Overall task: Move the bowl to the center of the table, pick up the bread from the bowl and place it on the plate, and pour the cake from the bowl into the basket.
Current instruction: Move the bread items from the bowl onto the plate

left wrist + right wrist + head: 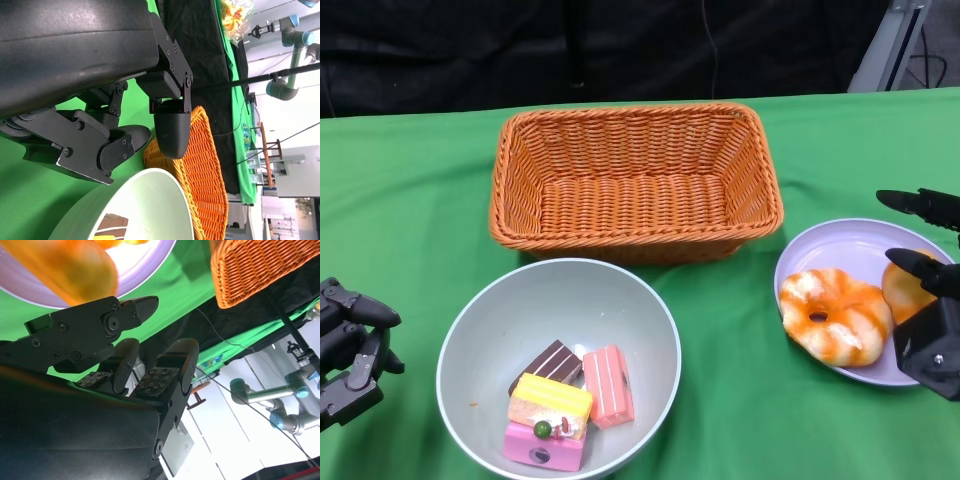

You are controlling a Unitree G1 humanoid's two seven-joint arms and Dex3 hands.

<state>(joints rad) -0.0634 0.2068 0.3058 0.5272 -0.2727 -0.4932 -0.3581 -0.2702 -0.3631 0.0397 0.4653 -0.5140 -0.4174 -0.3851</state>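
The fingers (920, 204) of the right hand (930, 290) are spread wide and hold nothing, just above the lilac plate (848, 240) with the ring-shaped bread (834, 314). The left hand (348, 348) is shut, beside the pale bowl (500, 320). In it lie the cake pieces (568, 402). Behind stands the wicker basket (634, 180) on the green worktop (740, 420).

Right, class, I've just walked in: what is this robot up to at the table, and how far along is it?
A humanoid robot is sorting toy food. Two pieces of bread already lie on the purple plate, with the right hand open just above it. The bowl sits before the wicker basket, which holds nothing, and the cake pieces are in the bowl. The left hand is shut beside the bowl, touching nothing. Pouring the cake looks like the remaining step.
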